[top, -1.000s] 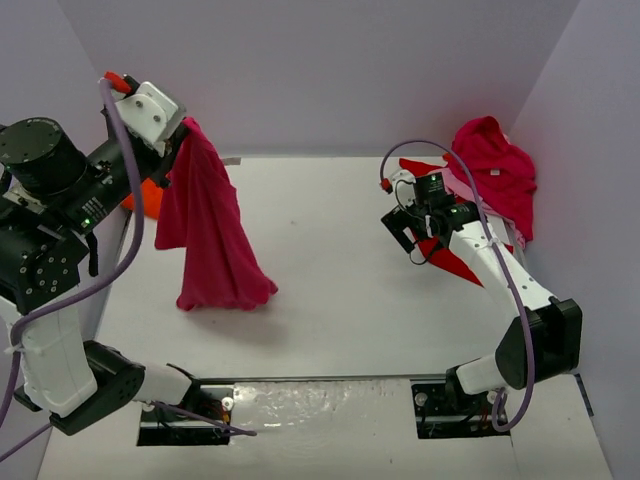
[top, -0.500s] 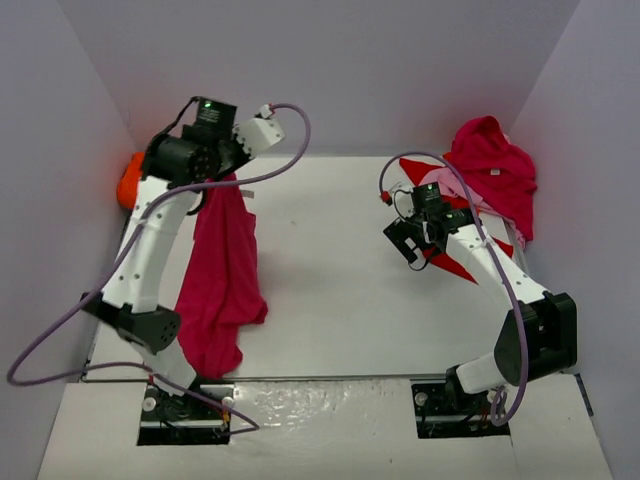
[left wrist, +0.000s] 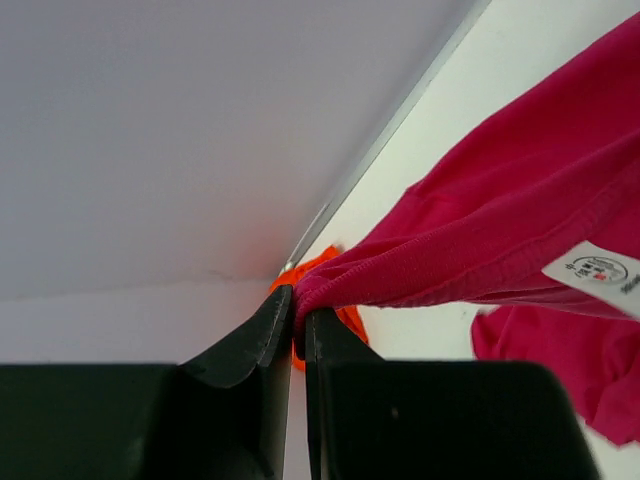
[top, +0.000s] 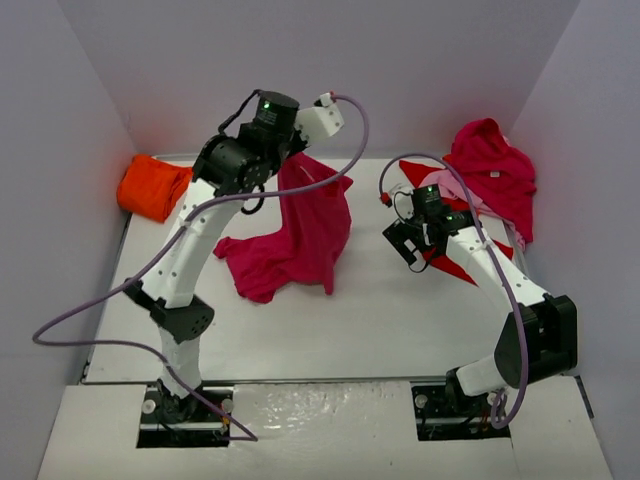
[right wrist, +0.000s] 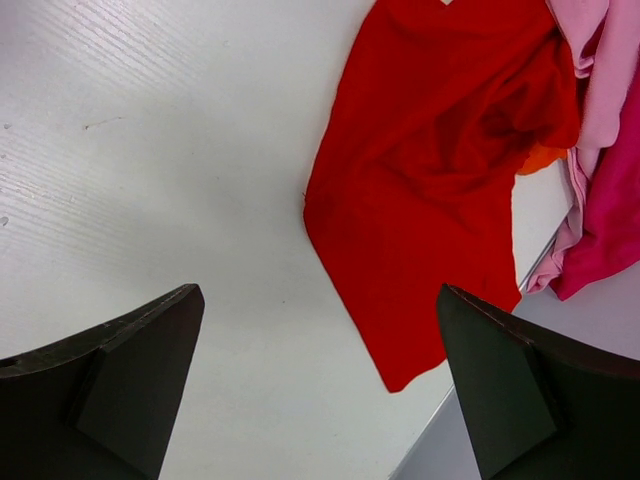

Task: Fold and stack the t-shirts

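On the white table (top: 380, 310), a crimson cloth t-shirt (top: 300, 235) trails toward the near left from the left gripper (left wrist: 298, 305), which is clamped on what may be its collar. The right gripper (right wrist: 318, 295), jaws wide and empty, hovers just beside a bright red cloth t-shirt (right wrist: 440, 190).

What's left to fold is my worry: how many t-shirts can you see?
5: orange one far left; magenta one held by the left fingers; crimson, light pink and bright red heaped at right. That heap may hide more.
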`<state>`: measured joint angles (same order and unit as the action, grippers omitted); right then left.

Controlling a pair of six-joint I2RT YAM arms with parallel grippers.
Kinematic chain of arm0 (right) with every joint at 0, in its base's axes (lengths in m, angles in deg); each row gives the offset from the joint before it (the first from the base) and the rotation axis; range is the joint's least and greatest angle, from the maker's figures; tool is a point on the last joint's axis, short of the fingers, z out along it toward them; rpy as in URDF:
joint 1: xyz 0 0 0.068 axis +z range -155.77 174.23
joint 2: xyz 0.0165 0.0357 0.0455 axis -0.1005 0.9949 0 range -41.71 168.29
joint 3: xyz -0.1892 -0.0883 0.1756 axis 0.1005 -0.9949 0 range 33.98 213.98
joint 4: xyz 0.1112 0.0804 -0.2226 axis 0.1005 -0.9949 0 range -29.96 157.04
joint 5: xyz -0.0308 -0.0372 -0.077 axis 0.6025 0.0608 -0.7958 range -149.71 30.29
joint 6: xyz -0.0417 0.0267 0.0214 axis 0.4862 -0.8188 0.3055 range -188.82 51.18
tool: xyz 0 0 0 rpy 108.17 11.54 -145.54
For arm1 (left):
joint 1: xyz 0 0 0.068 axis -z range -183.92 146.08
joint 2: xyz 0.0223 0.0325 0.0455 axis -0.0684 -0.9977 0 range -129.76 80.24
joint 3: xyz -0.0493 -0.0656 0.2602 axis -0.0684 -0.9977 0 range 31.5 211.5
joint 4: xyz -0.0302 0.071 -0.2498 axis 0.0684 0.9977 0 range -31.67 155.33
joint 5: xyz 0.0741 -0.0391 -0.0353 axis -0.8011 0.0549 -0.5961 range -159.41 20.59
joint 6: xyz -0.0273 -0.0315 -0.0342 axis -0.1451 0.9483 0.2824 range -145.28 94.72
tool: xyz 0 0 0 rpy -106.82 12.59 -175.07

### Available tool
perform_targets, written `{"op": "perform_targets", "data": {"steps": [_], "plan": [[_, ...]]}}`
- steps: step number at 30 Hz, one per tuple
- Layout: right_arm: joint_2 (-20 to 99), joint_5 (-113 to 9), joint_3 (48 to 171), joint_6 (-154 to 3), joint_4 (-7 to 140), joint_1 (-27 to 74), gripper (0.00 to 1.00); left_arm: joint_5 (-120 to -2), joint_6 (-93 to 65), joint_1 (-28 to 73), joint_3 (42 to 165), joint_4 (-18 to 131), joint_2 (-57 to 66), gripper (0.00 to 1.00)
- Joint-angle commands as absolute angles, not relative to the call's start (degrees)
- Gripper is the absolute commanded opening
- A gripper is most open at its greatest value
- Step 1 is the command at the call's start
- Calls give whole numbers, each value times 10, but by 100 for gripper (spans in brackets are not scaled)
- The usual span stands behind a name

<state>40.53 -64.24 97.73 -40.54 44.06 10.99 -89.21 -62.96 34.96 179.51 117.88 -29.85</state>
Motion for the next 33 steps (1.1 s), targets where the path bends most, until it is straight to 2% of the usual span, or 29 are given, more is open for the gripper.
{"op": "perform_targets", "data": {"steps": [1,4,6,10,13,17,26,33], "plan": [[390,-638,988,-415,457,110,100,-938,-590,269,1741,1048,-168,0],[397,-632,989,-414,458,110,100,-897,-585,182,1692,1012,-92,0],[409,-629,993,-413,458,110,100,-897,-645,147,1587,964,-37,0],[431,-618,1008,-420,458,115,100,-928,-702,145,1437,953,28,0],[450,-605,1021,-433,455,123,100,-912,-702,142,1374,969,66,0],[464,-603,1024,-434,442,141,100,-888,-688,140,1333,1022,85,0],[513,-563,1074,-420,406,175,100,-909,-687,139,1281,1018,93,0],[635,-571,1215,-419,347,270,100,-778,-610,136,1298,1167,145,0]]}}
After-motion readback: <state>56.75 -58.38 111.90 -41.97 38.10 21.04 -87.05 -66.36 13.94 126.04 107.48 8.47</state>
